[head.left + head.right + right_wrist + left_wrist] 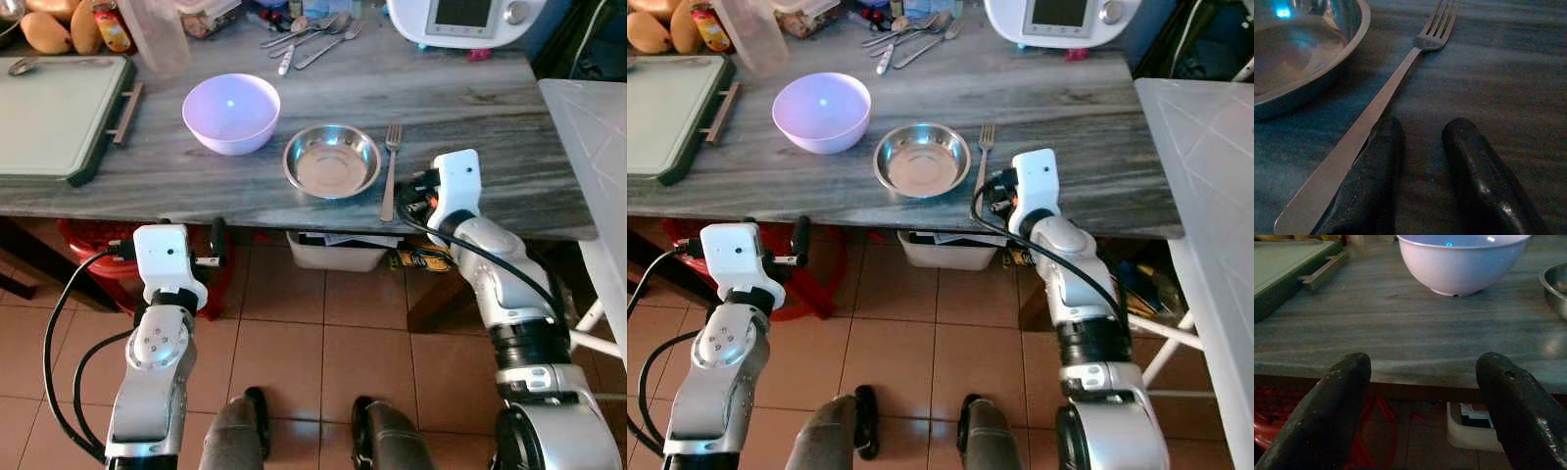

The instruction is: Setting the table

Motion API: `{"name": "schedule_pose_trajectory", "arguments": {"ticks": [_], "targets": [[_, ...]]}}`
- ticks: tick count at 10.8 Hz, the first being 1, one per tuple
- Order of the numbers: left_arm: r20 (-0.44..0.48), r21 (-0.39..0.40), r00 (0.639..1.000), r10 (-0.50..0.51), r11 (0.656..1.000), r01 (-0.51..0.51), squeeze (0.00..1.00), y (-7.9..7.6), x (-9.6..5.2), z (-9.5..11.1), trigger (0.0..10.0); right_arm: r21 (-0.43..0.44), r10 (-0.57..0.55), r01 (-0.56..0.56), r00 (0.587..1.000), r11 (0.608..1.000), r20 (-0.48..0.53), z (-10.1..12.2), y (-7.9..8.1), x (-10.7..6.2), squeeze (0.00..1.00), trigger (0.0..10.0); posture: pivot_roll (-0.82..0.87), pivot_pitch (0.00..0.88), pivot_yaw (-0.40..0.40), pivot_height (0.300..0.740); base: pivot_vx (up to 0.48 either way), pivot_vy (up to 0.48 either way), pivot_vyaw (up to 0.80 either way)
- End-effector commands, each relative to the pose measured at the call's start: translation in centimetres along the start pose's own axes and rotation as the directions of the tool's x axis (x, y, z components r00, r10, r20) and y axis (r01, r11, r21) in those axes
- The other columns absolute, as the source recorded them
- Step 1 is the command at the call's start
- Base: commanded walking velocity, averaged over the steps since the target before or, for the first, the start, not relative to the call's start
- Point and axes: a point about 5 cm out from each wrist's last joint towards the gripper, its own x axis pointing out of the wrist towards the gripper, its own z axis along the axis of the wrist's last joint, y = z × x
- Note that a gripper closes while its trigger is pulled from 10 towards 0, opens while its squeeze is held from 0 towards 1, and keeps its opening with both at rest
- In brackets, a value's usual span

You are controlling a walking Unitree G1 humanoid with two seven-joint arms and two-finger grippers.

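Fork (pixel 391 168): centre frame, on table (pixel 490 127), right of steel dish (pixel 332 161). Right gripper (pixel 1422 134) released beside its handle (fingers slightly parted). Left gripper (pixel 1422 382) spread wide, in front of table edge

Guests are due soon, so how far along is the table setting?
Done: a steel bowl sits with a fork to its right, and a lilac bowl to its left. In hand: nothing; the right tool rests beside the fork's handle, ungripped. Left: more cutlery lies at the back.
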Motion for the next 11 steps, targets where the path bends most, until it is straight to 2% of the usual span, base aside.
{"name": "schedule_pose_trajectory", "arguments": {"ticks": [1, 3, 4, 5, 7, 8, 10, 11], "targets": [[-0.01, 0.001, 1.0, 0.015, 1.0, -0.015, 0.0, 0.2, -0.2, -0.2, 10.0, -0.002, -0.023, 0.023, 1.0, 1.0, -0.006, -0.3, -0.6, -0.6, 0.0, 10.0, -0.02, 0.222, 0.025, 0.74, 0.0, 0.0, 0.0], [-0.005, -0.005, 1.0, 0.012, 1.0, -0.012, 0.0, 0.1, -0.2, 0.0, 10.0, -0.051, -0.125, 0.128, 0.99, 0.99, 0.068, 0.3, -2.1, -2.2, 0.0, 10.0, -0.02, 0.221, 0.027, 0.74, 0.0, 0.0, 0.0], [-0.004, -0.005, 1.0, 0.011, 1.0, -0.011, 0.0, 0.2, -0.2, 0.0, 10.0, -0.044, -0.156, 0.161, 0.983, 0.986, 0.099, 0.6, -2.4, -2.8, 0.0, 10.0, -0.02, 0.222, 0.028, 0.74, 0.0, 0.0, 0.0], [-0.006, -0.004, 1.0, 0.012, 1.0, -0.012, 0.0, 0.3, -0.4, -0.1, 10.0, -0.067, -0.216, 0.235, 0.953, 0.97, 0.214, 1.4, -2.4, -4.3, 0.0, 10.0, -0.03, 0.22, 0.03, 0.74, 0.0, 0.0, 0.0], [-0.026, -0.002, 1.0, 0.007, 1.0, -0.007, 0.0, 0.5, -1.1, -0.6, 10.0, -0.155, -0.255, 0.333, 0.89, 0.93, 0.377, 1.9, -0.6, -6.6, 0.0, 10.0, -0.03, 0.206, 0.032, 0.74, 0.0, 0.0, 0.0], [-0.04, -0.004, 0.999, -0.002, 1.0, 0.002, 0.0, 0.3, -1.4, -0.9, 10.0, -0.158, -0.257, 0.344, 0.878, 0.926, 0.404, 1.9, 0.5, -7.2, 0.0, 10.0, -0.04, 0.207, 0.037, 0.74, 0.0, 0.0, 0.0], [-0.06, -0.011, 0.998, -0.021, 1.0, 0.02, 0.0, -0.2, -1.6, -1.5, 10.0, -0.124, -0.29, 0.356, 0.883, 0.926, 0.369, 0.1, 1.9, -7.8, 0.0, 10.0, -0.04, 0.202, 0.04, 0.74, 0.0, 0.0, 0.0], [-0.057, -0.014, 0.998, -0.03, 0.999, 0.029, 0.0, -0.5, -1.4, -1.4, 10.0, -0.106, -0.302, 0.361, 0.883, 0.927, 0.36, -0.3, 1.7, -7.9, 0.0, 10.0, -0.05, 0.199, 0.041, 0.74, 0.0, 0.0, 0.0]]}}
